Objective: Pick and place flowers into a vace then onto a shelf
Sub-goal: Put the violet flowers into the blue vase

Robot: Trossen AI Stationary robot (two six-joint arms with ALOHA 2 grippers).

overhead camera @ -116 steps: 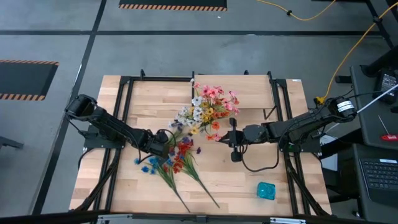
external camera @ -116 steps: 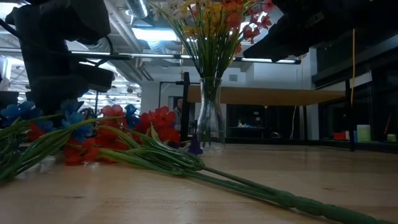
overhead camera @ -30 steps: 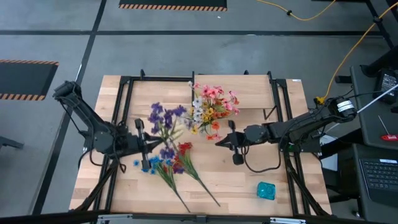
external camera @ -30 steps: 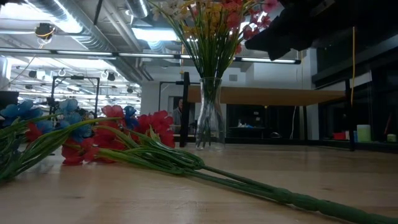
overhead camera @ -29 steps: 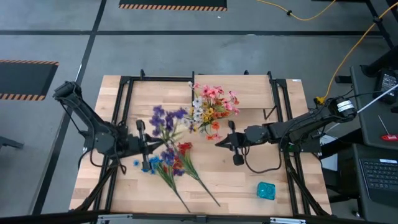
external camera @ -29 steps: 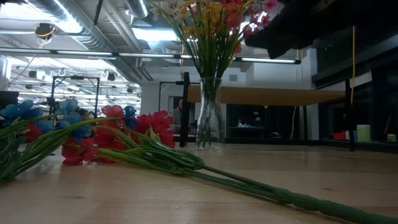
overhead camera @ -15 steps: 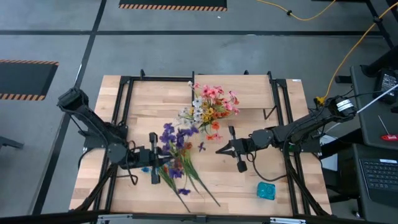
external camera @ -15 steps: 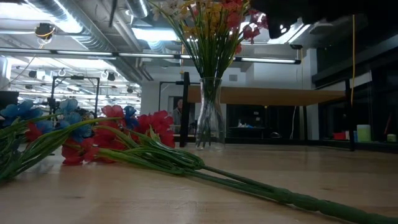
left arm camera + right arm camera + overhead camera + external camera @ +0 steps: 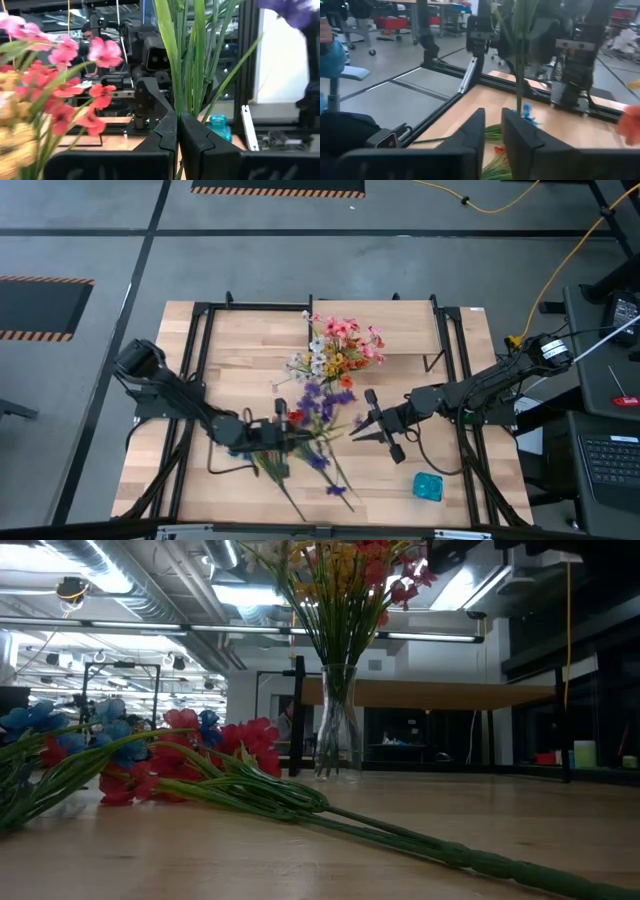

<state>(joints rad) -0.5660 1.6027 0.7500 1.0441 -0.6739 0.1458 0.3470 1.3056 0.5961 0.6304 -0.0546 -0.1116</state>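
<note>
A clear glass vase [image 9: 337, 730] full of flowers [image 9: 338, 352] stands far of the table's middle. More flowers, red and blue [image 9: 150, 765], lie on the tabletop near the left, stems toward the near edge. My left gripper [image 9: 290, 423] is shut on a purple spray [image 9: 318, 406] above them. My right gripper [image 9: 354, 433] faces it from the right, slightly open, with nothing between its fingers [image 9: 470, 132]; the spray's stems [image 9: 520, 70] stand just ahead of it. The shelf [image 9: 430, 692] rises at the far right. My left gripper pinches the purple spray's green stems [image 9: 182, 102], several together, between its two fingers. The fingers come about level from the table's left and lie across the stems. The spray is lifted clear of the table, with purple blooms [image 9: 292, 11] spreading beyond the hold.
A small teal object [image 9: 428, 486] sits near the table's right near corner. Black frame posts [image 9: 200, 330] run along both sides of the tabletop. The vase's blooms [image 9: 60, 90] stand close to my left gripper.
My left gripper has carried the purple spray up and toward the table's right and near edges, up to my right gripper, and the spray has swung round with it. My right gripper has turned slightly toward the near edge and parted its fingers a little.
</note>
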